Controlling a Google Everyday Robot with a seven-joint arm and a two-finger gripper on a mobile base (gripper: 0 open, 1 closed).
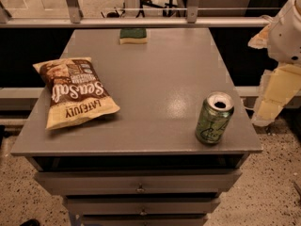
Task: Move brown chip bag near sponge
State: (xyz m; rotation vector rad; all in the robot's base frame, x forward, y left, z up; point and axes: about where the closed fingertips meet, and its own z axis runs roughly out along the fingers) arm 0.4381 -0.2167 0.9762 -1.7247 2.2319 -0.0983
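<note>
Green can sat front-rt on cabinet top, mouth open, contents unseen. I saw brown chip bag lying left, sponge at far edge, well apart. Off rt side hung gripper; it was open.

My gripper is hanging off the right edge of the grey desk. The crinkly brown-and-yellow chip bag is lying flat at the left, the green-topped yellow sponge is sitting at the far edge, and a green can is standing front-right.

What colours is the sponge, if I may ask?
The sponge is dark green over pale yellow, camera view; the gripper hangs right of the table.
</note>
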